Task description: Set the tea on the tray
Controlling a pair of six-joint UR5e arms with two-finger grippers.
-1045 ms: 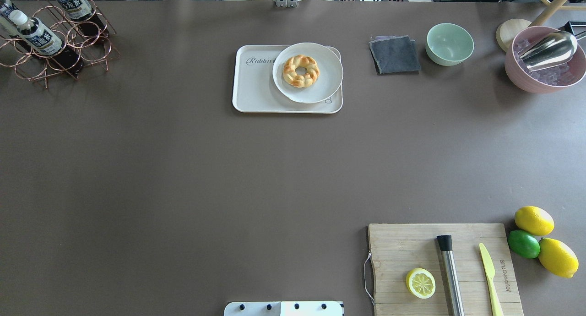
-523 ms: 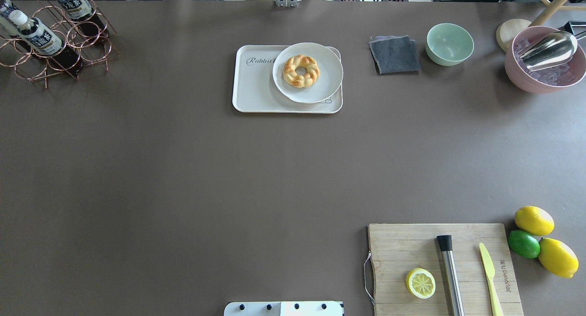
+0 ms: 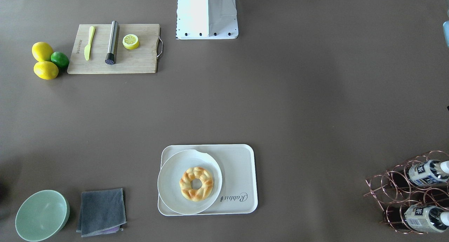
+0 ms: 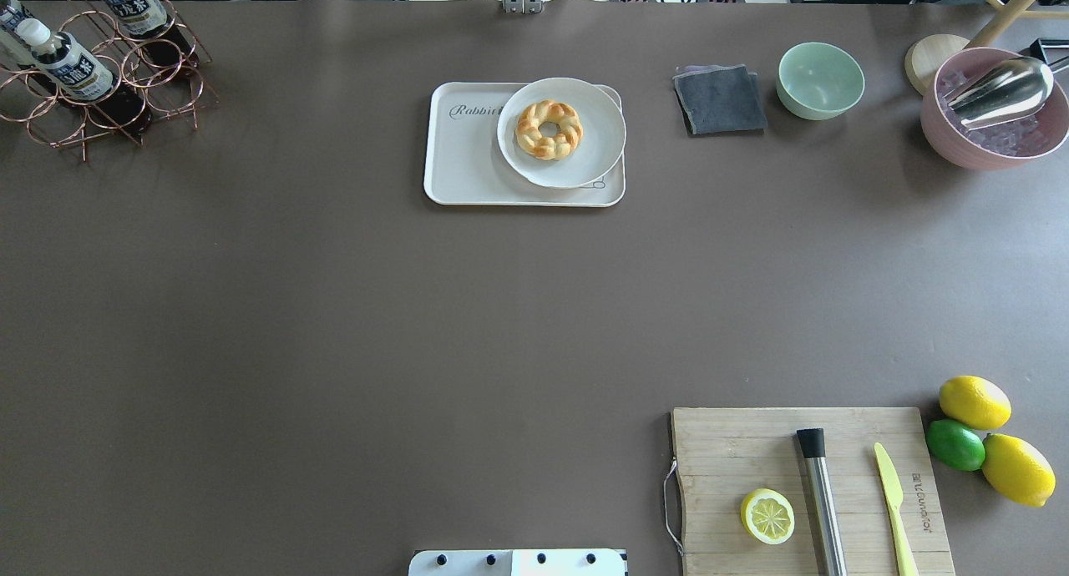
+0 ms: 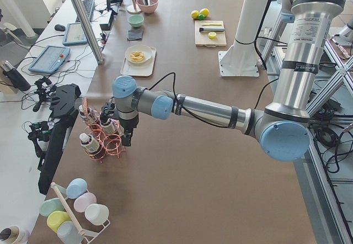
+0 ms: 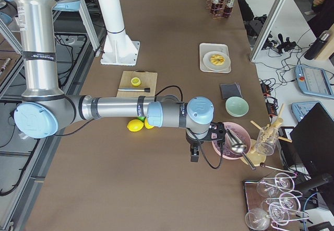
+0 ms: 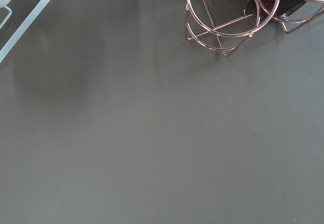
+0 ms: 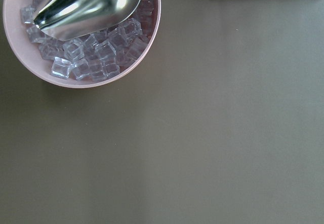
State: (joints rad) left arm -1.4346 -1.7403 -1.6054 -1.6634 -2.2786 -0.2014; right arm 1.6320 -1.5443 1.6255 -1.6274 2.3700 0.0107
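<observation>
Item: tea [image 4: 71, 65], lying in copper rack [image 4: 144, 75], unmoved this past second; we judge the pick still pending. Destination tray [image 4: 468, 167]: well apart from rack. Beside rack: left gripper [image 5: 122, 133]. Far from it: right gripper [image 6: 194, 153]. We cannot tell either's jaws.

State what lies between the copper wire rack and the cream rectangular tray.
Nothing: overhead view shows bare brown table between copper wire rack and cream tray.

Bottles [image 4: 71, 67]: labels seem a hair shifted from a second ago; too slight to be sure.
Worktop [image 4: 334, 309]: nothing else on it has moved.
</observation>
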